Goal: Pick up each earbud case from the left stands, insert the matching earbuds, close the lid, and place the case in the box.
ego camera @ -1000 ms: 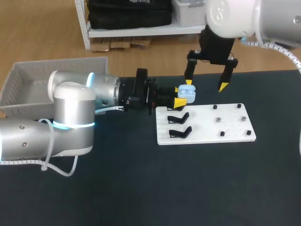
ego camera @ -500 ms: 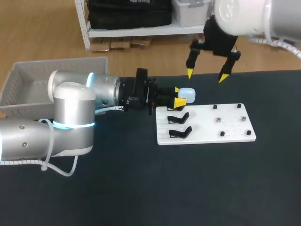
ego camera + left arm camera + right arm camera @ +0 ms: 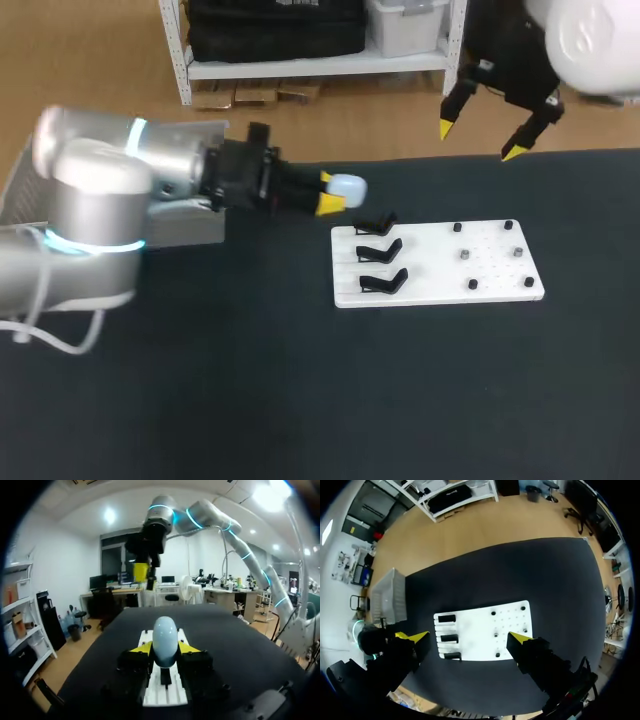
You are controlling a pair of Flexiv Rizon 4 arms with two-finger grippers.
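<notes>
Left gripper [image 3: 330, 192] clamps a pale blue case [image 3: 349, 187] (lid closed) near the white board [image 3: 440, 268]; right gripper [image 3: 479, 141] spread, empty.

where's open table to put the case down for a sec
Broad bare table in front of the white board and right of it. Crowded: stands on the board's left; left pincer with case between box and board.
</notes>
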